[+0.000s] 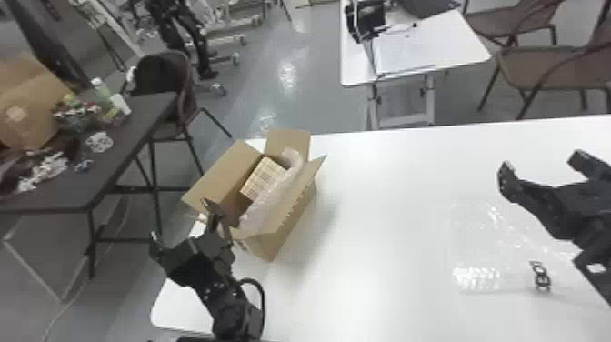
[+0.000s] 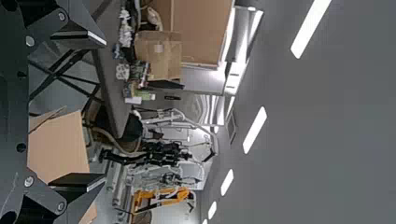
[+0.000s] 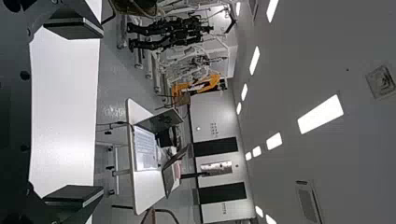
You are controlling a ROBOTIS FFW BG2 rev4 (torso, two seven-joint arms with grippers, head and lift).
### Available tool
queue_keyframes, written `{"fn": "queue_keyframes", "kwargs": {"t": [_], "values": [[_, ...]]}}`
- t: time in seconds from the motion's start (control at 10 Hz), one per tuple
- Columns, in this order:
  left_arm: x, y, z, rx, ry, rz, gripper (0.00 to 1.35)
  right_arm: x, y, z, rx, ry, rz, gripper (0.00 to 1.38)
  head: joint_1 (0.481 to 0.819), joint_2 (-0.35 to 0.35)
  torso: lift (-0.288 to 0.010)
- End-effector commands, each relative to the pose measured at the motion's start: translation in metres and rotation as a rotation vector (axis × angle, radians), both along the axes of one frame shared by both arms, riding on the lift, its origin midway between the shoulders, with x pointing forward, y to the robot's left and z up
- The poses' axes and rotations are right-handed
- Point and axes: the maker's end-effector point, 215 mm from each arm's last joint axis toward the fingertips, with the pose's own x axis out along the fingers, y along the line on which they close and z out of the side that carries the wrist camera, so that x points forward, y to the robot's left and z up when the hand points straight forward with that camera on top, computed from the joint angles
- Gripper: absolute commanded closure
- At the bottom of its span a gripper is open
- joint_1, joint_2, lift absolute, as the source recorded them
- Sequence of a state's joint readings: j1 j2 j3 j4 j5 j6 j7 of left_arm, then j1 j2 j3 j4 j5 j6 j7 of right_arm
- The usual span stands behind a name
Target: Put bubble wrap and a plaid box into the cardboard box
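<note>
So from where things are sitting, I'm guessing this one's basically at the wrap-up stage: the plaid box (image 1: 262, 178) is resting inside the cardboard box (image 1: 293, 217), toward its far end, and the bubble wrap (image 1: 268, 202) is lying right beside it, running lengthwise along the side nearer the middle of the desk (image 1: 391, 218). The flaps (image 1: 222, 179) are standing open, and since the task isn't asking for closing them, the next move is probably just calling for backing off without snagging cardboard. The left arm (image 1: 222, 291) is coming in from the bottom edge, angling forward, with the left tool (image 1: 179, 218) hovering by the box's near left corner; it's sitting wide with nothing in it, and I can't tell whether a finger is touching the flap there. That'd be my one worry, tbh. The right arm (image 1: 586, 218) is reaching in from the right edge, with the right tool (image 1: 541, 161) hanging over the desk, well apart from the box, also spread wide and holding nothing. Some clear plastic thing (image 1: 476, 278) is lying near it, no clue what it is.
</note>
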State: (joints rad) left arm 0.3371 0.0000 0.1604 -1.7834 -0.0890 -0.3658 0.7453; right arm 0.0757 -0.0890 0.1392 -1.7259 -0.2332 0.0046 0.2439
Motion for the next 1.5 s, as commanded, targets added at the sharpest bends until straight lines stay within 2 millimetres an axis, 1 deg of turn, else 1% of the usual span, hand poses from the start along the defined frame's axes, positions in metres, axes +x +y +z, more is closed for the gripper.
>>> {"fn": "queue_keyframes", "kwargs": {"t": [0.0,0.1,0.2,0.3,0.4,0.5,0.6,0.7,0.8,1.0,1.1,1.2,1.3,1.4], "values": [[-0.011,-0.003,0.017,0.054,-0.018,-0.005,0.27,-0.002,-0.001,-0.002,-0.001,0.004,-0.001,0.12,0.695,0.35,-0.11],[-0.013,-0.018,0.024,0.067,-0.025,-0.047,0.28,-0.005,-0.005,-0.006,-0.015,0.009,-0.01,0.12,0.695,0.35,-0.11],[-0.01,-0.041,0.027,0.06,-0.032,-0.11,0.27,-0.01,-0.014,-0.011,-0.03,0.017,-0.031,0.12,0.695,0.35,-0.11],[-0.003,-0.07,0.022,0.017,-0.041,-0.193,0.28,-0.019,-0.026,-0.02,-0.053,0.029,-0.057,0.12,0.695,0.341,-0.11],[0.007,-0.097,0.018,-0.002,-0.029,-0.299,0.28,-0.028,-0.037,-0.028,-0.083,0.04,-0.077,0.12,0.695,0.299,-0.11],[0.014,-0.12,0.011,-0.023,-0.012,-0.408,0.31,-0.039,-0.048,-0.035,-0.117,0.047,-0.097,0.12,0.695,0.25,-0.11],[0.022,-0.139,-0.002,-0.036,0.027,-0.515,0.4,-0.052,-0.055,-0.044,-0.136,0.064,-0.111,0.12,0.695,0.223,-0.11],[0.022,-0.154,-0.018,-0.049,0.073,-0.579,0.44,-0.064,-0.057,-0.056,-0.136,0.09,-0.113,0.12,0.695,0.178,-0.11],[0.019,-0.168,-0.032,-0.057,0.112,-0.628,0.43,-0.075,-0.056,-0.066,-0.136,0.108,-0.11,0.12,0.695,0.146,-0.11],[0.001,-0.185,-0.061,-0.063,0.191,-0.673,0.42,-0.102,-0.051,-0.088,-0.135,0.158,-0.1,0.12,0.695,0.122,-0.11],[-0.009,-0.188,-0.072,-0.09,0.21,-0.672,0.42,-0.116,-0.051,-0.098,-0.138,0.182,-0.098,0.12,0.695,0.118,-0.11],[-0.017,-0.181,-0.069,-0.068,0.204,-0.652,0.42,-0.13,-0.052,-0.104,-0.144,0.204,-0.098,0.12,0.695,0.117,-0.11],[-0.027,-0.178,-0.074,-0.079,0.207,-0.641,0.42,-0.142,-0.059,-0.113,-0.151,0.234,-0.116,0.12,0.695,0.121,-0.11],[-0.035,-0.174,-0.078,-0.072,0.221,-0.629,0.43,-0.149,-0.067,-0.114,-0.163,0.242,-0.143,0.12,0.695,0.126,-0.11]]}}
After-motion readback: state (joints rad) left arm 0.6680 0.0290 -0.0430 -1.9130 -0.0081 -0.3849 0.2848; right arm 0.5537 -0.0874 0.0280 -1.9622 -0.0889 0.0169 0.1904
